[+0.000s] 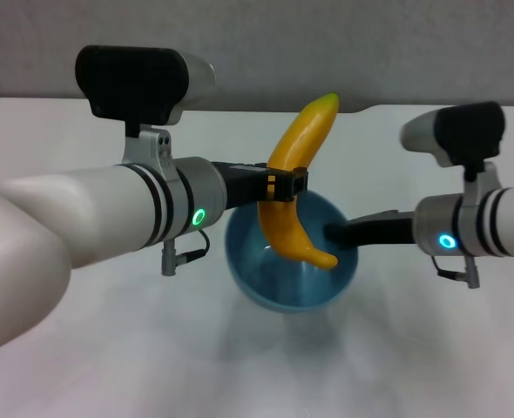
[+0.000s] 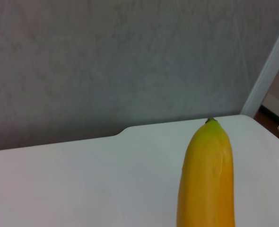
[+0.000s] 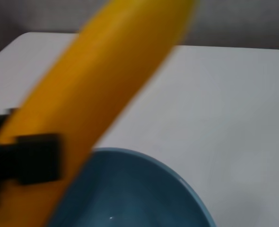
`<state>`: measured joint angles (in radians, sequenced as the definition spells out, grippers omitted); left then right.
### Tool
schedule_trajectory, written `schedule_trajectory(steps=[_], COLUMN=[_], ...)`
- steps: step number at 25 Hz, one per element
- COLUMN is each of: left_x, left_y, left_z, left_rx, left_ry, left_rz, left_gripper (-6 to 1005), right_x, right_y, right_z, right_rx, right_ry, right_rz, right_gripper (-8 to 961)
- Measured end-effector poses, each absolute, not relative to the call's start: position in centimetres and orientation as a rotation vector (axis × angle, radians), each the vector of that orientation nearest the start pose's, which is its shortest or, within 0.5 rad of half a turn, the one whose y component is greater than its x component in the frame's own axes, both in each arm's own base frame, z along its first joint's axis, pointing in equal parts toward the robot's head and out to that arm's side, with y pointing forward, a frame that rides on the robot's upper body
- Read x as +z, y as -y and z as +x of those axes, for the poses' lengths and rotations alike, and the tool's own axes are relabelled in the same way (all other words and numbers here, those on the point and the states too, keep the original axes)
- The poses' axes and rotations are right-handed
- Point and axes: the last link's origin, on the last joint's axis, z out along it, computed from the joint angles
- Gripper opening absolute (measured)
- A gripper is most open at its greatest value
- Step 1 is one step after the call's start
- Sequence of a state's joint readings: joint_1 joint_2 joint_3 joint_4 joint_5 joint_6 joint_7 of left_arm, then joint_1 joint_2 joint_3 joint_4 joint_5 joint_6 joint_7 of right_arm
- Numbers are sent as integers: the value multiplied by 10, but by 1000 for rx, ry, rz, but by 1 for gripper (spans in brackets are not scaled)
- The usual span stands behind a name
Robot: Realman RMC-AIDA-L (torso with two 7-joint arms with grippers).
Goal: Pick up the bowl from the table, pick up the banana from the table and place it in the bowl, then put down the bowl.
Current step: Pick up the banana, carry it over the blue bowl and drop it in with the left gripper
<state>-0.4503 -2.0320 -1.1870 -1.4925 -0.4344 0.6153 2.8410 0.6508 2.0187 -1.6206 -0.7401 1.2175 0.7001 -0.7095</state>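
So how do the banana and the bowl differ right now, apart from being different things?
The banana is yellow-orange, long and curved; the bowl is light blue and round. The banana stands nearly upright, its lower end dipping into the bowl, while the bowl sits open side up, tilted a little. The left gripper clamps the banana's middle; the right gripper holds the bowl's rim. Both are smooth and are gripped above the table.

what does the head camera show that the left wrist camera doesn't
Only the head view shows the bowl, the left gripper clamped on the banana's middle, and the right gripper holding the bowl's rim. Only the left wrist view shows a white door frame past the table's corner. Both show the banana, the white table with its notched far edge, and the grey wall.
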Motion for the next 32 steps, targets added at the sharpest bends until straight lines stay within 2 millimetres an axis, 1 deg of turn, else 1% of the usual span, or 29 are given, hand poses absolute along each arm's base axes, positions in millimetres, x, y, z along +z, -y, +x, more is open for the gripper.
schedule_trajectory(steps=[4,12,14,24,30,32], left_x=[-59,-67,-69,-68,-60,-54], left_y=[-368,-372,-371,-369,-367,-367], left_z=[-110,-128,-129,-135,-134,-132], left_rx=[-435,-401,-395,-435,-478,-508], left_ry=[1035,1018,998,985,990,974], left_rz=[-2178,-2164,-2169,-2150,-2130,-2116], left_gripper=[548,586,596,643,868,884], right_x=[-75,-75,-75,-75,-74,-73], right_y=[-403,-400,-400,-400,-399,-399], right_z=[214,216,216,220,228,231], right_rx=[177,175,174,159,147,143], right_ry=[-1172,-1180,-1179,-1183,-1209,-1217], right_rz=[-2387,-2385,-2385,-2383,-2362,-2353], right_gripper=[47,49,50,52,54,54])
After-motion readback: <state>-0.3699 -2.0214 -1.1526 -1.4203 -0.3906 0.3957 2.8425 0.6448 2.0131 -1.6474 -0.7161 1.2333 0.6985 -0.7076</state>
